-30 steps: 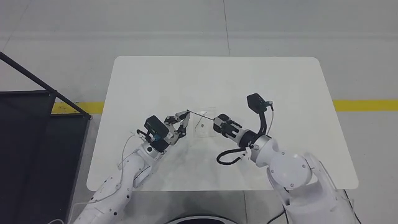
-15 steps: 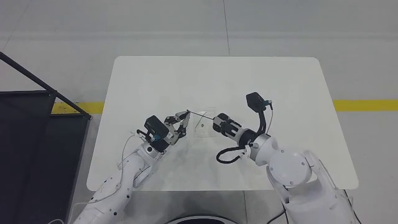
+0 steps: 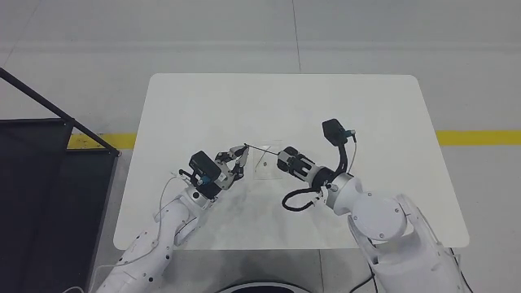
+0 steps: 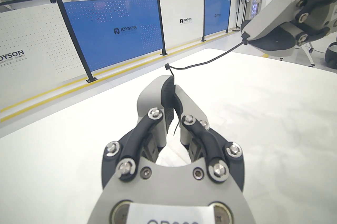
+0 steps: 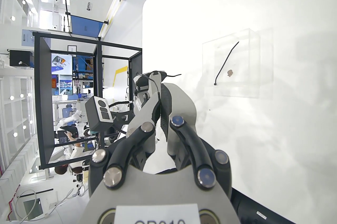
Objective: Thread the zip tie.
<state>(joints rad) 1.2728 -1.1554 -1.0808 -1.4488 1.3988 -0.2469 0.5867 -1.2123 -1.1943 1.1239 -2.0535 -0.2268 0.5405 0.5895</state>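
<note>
Top view: zip tie (image 3: 260, 150) is held in the air above the white table (image 3: 366, 114), strung between the two grippers. Its long axis runs across the table from left to right, with the right end slightly nearer the robot. Left gripper (image 3: 241, 153): fingers clamped on the tie. In the left wrist view one stretch runs up between the pads, and a small black knob stands just above the fingertips. From there the strap bends sideways and sags in a shallow curve toward the right gripper (image 3: 281, 159). Right gripper: fingers pinched on the strap's far end. I cannot tell whether the strap passes through the knob. Right wrist view: a clear box (image 5: 252, 35) sits on the table just beyond the grippers. A second black tie (image 5: 227, 62) lies diagonally inside it, beside a small brown speck (image 5: 229, 73).
</note>
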